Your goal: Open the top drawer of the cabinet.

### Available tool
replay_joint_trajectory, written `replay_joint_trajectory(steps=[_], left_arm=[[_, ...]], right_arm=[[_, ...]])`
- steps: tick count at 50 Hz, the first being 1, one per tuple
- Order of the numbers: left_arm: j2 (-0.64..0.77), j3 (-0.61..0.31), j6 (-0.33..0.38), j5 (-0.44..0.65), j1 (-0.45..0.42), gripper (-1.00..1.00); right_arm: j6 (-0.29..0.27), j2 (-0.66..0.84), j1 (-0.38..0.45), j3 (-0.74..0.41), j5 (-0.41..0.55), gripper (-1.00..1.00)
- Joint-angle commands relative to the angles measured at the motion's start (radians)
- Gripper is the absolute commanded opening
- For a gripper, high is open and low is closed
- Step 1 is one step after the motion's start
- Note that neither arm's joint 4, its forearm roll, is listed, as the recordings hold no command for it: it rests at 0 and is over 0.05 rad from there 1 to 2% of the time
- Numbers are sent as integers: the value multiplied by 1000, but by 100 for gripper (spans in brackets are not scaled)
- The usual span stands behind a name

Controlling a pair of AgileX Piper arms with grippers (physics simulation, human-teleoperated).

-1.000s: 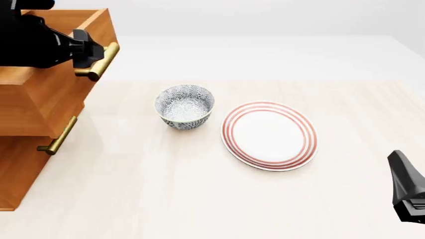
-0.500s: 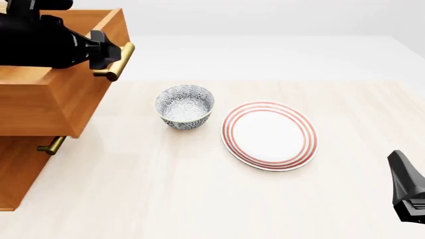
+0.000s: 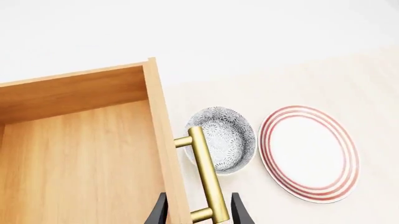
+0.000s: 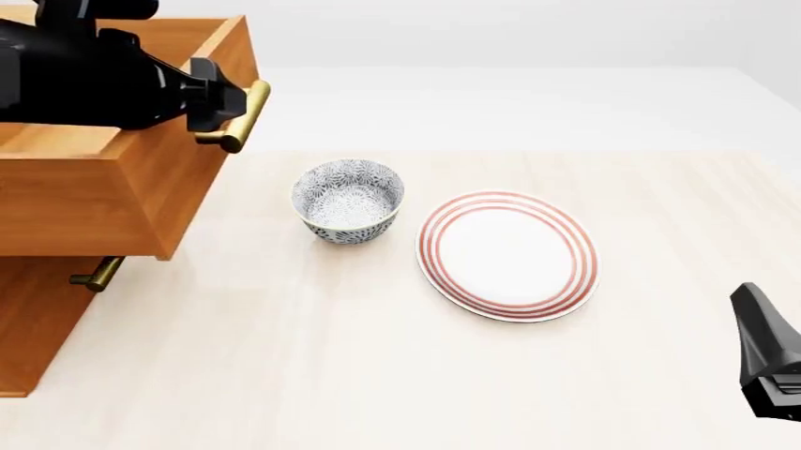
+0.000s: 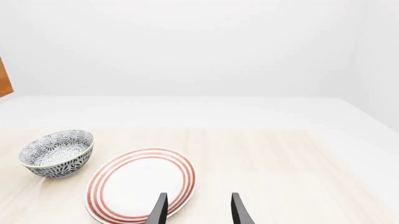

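The top drawer (image 4: 88, 202) stands pulled far out of the cabinet (image 4: 28, 328), toward the bowl, and its plain wooden inside (image 3: 81, 158) is open to view. My left gripper (image 4: 223, 101) is open around the drawer's brass bar handle (image 4: 246, 116). In the left wrist view the handle (image 3: 207, 177) runs between the two black fingers (image 3: 160, 212). A lower drawer's brass handle (image 4: 96, 275) peeks out beneath. My right gripper (image 4: 768, 364) rests at the near right edge, far from the cabinet. In its wrist view this gripper (image 5: 198, 212) is open, nothing between its fingers.
A blue-patterned bowl (image 4: 349, 200) sits on the table just right of the pulled-out drawer. A white plate with red rings (image 4: 507, 254) lies to the bowl's right. Both also show in the wrist views: bowl (image 5: 57, 153), plate (image 5: 140, 185).
My left gripper has drawn the handle rightward, and the top drawer has slid further out, now covering more of the lower drawer's handle. The right arm has stayed still.
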Motion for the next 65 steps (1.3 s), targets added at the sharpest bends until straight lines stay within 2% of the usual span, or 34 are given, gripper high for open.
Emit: replay_joint_trajectory(steps=[1,15,20,31,65], left_arm=[[29,34,22,13,-35,100],[22,-41,47,77,-14,100],[20,-75,26,94,-23,100],[17,-136,54,151,-3,100],[-59,-211,104,251,37,100]], right_arm=[[2,-1,0,0,1,100],[2,-1,0,0,1,100],[2,-1,0,0,1,100],[2,-1,0,0,1,100],[2,-1,0,0,1,100]])
